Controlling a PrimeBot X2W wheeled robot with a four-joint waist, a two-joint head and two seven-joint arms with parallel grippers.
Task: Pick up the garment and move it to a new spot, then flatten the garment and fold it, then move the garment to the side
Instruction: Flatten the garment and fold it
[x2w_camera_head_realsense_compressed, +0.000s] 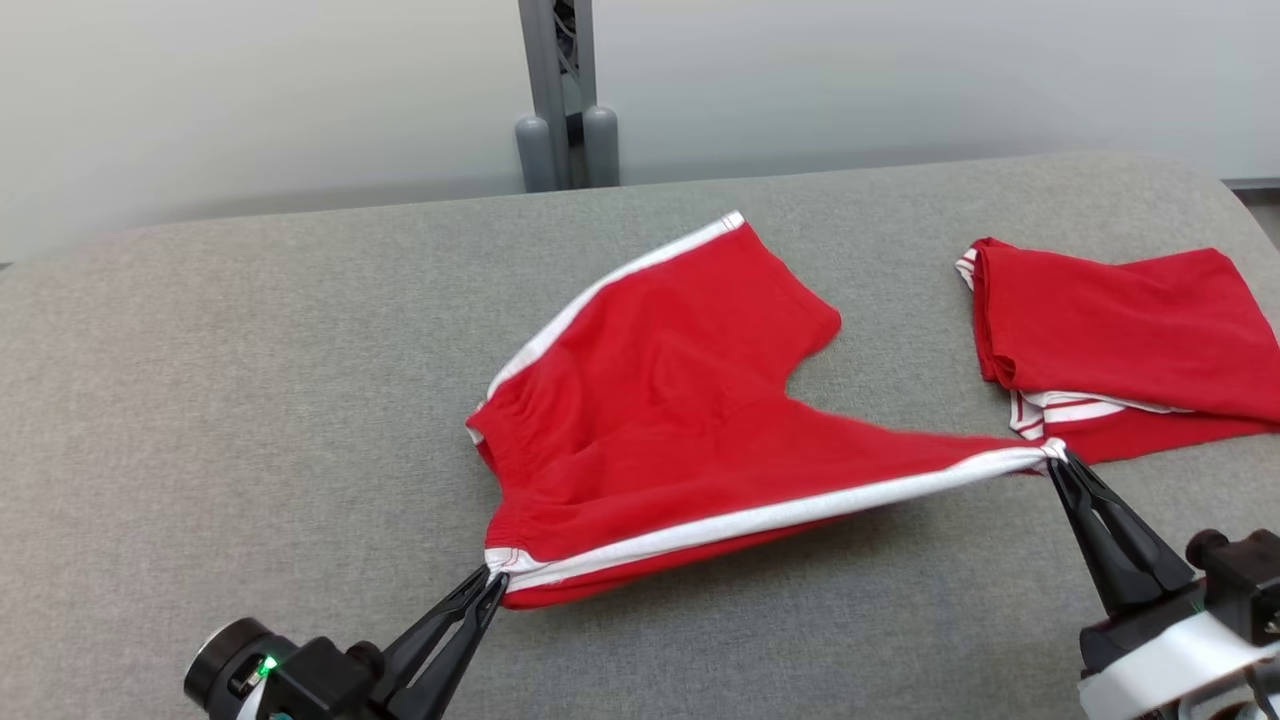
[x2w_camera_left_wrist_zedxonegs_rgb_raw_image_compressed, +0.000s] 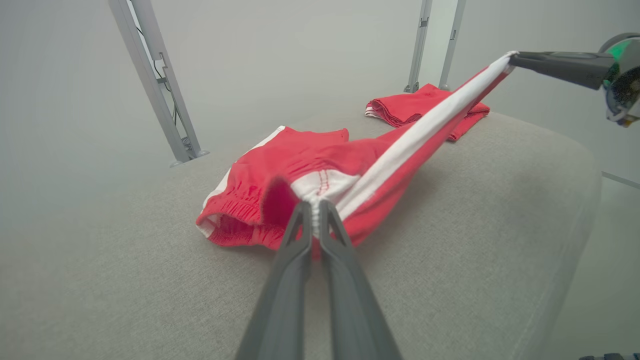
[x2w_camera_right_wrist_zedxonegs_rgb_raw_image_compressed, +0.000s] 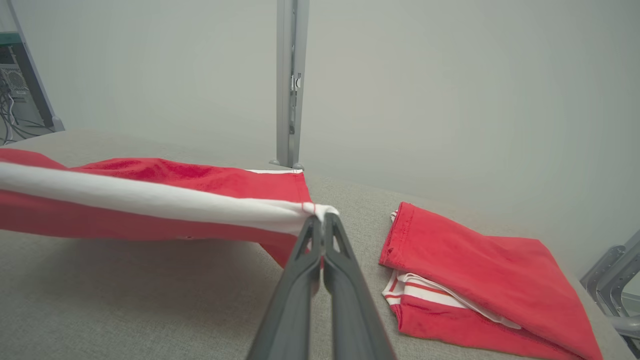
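Observation:
The garment (x2w_camera_head_realsense_compressed: 660, 400) is a pair of red shorts with white side stripes, partly lifted off the grey padded table (x2w_camera_head_realsense_compressed: 250, 400). My left gripper (x2w_camera_head_realsense_compressed: 492, 578) is shut on its waistband corner at the near side, seen close up as the left gripper (x2w_camera_left_wrist_zedxonegs_rgb_raw_image_compressed: 315, 204) pinching white fabric. My right gripper (x2w_camera_head_realsense_compressed: 1055, 455) is shut on the hem end of the same white stripe, which stretches taut between both grippers. In the right wrist view the right gripper (x2w_camera_right_wrist_zedxonegs_rgb_raw_image_compressed: 322, 217) pinches the stripe of the garment (x2w_camera_right_wrist_zedxonegs_rgb_raw_image_compressed: 150, 200). The far leg still rests on the table.
A second red garment (x2w_camera_head_realsense_compressed: 1120, 340), folded, lies at the table's right end, just beyond my right gripper; it also shows as the folded garment (x2w_camera_right_wrist_zedxonegs_rgb_raw_image_compressed: 475, 280). A grey metal post (x2w_camera_head_realsense_compressed: 565, 95) stands behind the table's far edge. The table's left half is bare cloth.

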